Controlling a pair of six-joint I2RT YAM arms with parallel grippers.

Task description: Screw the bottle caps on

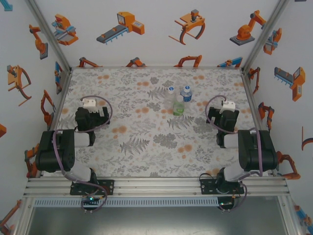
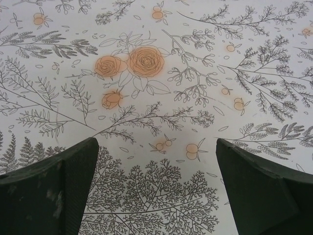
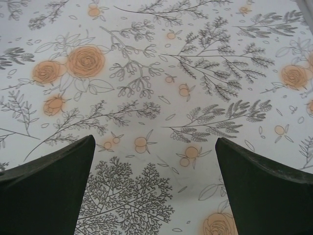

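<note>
Clear, thin plastic on all three: a colourless bottle (image 1: pixel 171 95), a blue-labelled bottle (image 1: pixel 186 96) just beside it, and a green-tinted bottle (image 1: pixel 178 109) just in front of the pair, upright and clustered tight at the far middle of the floral table cover (image 1: pixel 146 147). Judged light and easily toppled, with walls likely to dent under a hard squeeze and a smooth skin apt to slip or spin between hard pads. Best taken around the body, low to mid height, firmly enough to stop rotation yet short of crushing.

Small pale bottle caps (image 1: pixel 186 88) apparently at the tops of the two rear bottles; too small to tell whether seated, threaded or merely resting, and nothing certain at the green one's mouth. Tiny and probably slick, so to be pinched square across the rim and kept level on the threads to avoid crossing them. Crowding a risk too: little room to reach one bottle without nudging a neighbour.

Left gripper (image 2: pixel 156 196) spread wide, dark fingers (image 2: pixel 49 196) at either side of its wrist view, only printed cloth between. Right gripper (image 3: pixel 154 191) likewise wide apart and holding nothing, flowers and ferns below. Seen from above, both poised over bare cloth, one at each side of the table. Cluster between the two arms, a little farther out than either, nearer the right gripper and well apart from the left; touching neither.
</note>
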